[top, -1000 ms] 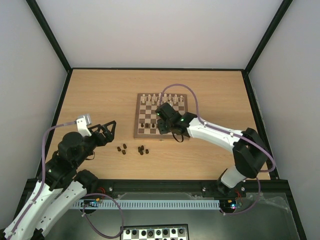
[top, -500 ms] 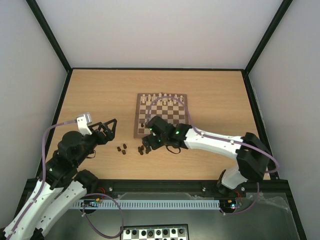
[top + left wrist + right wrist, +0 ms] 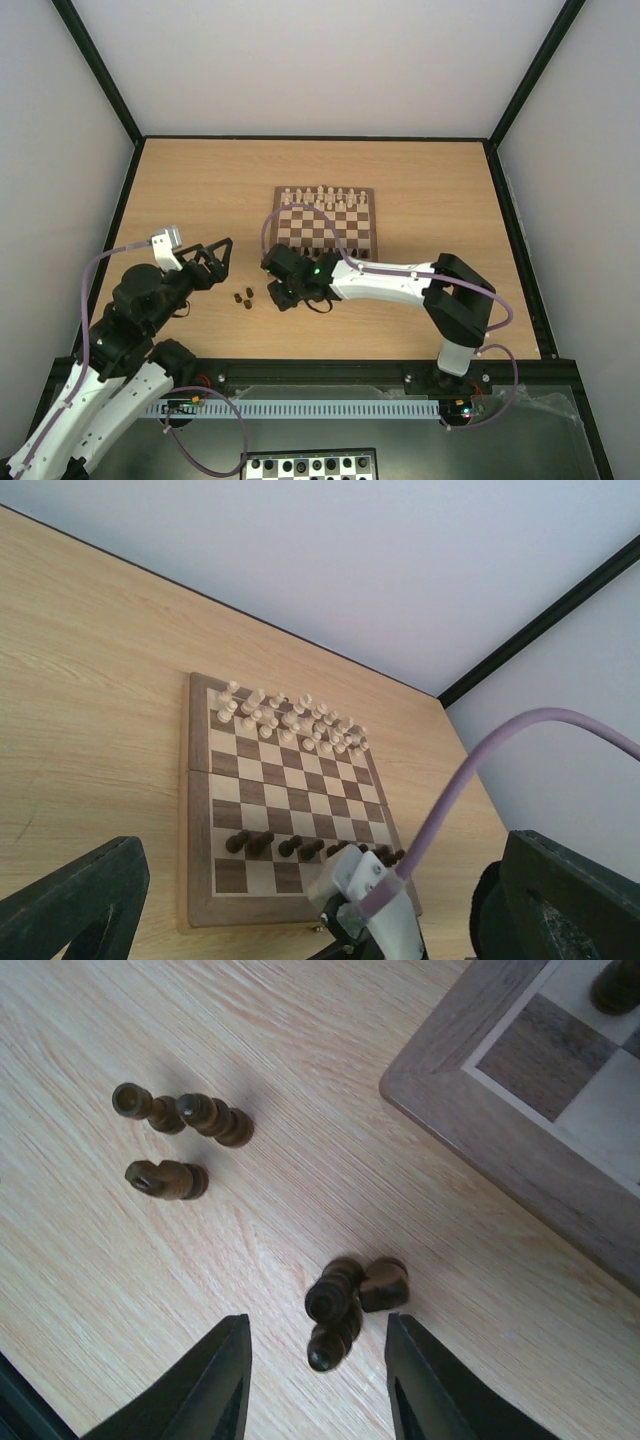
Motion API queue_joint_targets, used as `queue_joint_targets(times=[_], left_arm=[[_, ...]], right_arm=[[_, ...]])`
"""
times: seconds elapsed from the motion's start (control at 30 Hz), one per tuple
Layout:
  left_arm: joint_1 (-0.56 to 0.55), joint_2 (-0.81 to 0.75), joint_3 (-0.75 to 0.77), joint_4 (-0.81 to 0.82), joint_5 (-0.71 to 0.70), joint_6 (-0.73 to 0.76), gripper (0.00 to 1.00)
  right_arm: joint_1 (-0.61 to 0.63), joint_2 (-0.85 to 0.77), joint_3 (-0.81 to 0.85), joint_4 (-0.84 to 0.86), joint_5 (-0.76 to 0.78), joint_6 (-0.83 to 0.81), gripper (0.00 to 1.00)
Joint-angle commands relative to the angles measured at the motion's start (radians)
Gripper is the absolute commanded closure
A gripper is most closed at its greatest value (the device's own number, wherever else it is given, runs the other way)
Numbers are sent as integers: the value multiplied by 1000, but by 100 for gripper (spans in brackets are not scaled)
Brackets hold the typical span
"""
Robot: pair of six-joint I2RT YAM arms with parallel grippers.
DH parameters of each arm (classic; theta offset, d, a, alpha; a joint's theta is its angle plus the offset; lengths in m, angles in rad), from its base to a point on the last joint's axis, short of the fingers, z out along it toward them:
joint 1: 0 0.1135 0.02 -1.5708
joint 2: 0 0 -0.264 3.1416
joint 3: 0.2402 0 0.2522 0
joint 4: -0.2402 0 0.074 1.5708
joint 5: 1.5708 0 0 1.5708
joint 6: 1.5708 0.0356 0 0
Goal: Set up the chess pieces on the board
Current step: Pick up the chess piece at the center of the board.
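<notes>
The wooden chessboard (image 3: 326, 224) lies mid-table with pale chessmen along its far rows and several dark chessmen (image 3: 300, 846) in a row near its front edge. More dark pieces lie loose on the table in front of the board's near-left corner, in two small groups: one (image 3: 243, 297) of three (image 3: 175, 1130), the other a cluster (image 3: 348, 1305) that lies between my right gripper's fingers. My right gripper (image 3: 284, 291) is open and empty, low over that cluster. My left gripper (image 3: 217, 262) is open and empty, raised left of the pieces.
The board's near-left corner (image 3: 520, 1130) is just beyond the cluster. My right wrist (image 3: 368, 905) shows in front of the board in the left wrist view. A black-and-white checkered board (image 3: 310, 466) lies below the table's front rail.
My right gripper has moved from over the board's near rows to the left and toward me, off the board, down over the loose dark pieces. My left arm has not moved.
</notes>
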Motion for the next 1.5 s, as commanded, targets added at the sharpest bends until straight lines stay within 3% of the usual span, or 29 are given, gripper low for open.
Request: queue_joint_targets(times=[0.0,0.37,1.03,1.17,1.47], left_arm=[[-4,-9,26,1,4,12,1],[-4,-33,27,-14,-1,15,0],[-3,-47,15,-24,-10,16,0],[-4,-49,14,-25,-10,13,1],[-3,-50,14,-24,-10,12,1]], right_arm=[[11,52,58,-35,2,-7,65],[15,131,121,-81,37,0,76],[31,157,130,-109,61,6,78],[32,164,134,-108,61,5,86],[33,130,142,-106,102,11,91]])
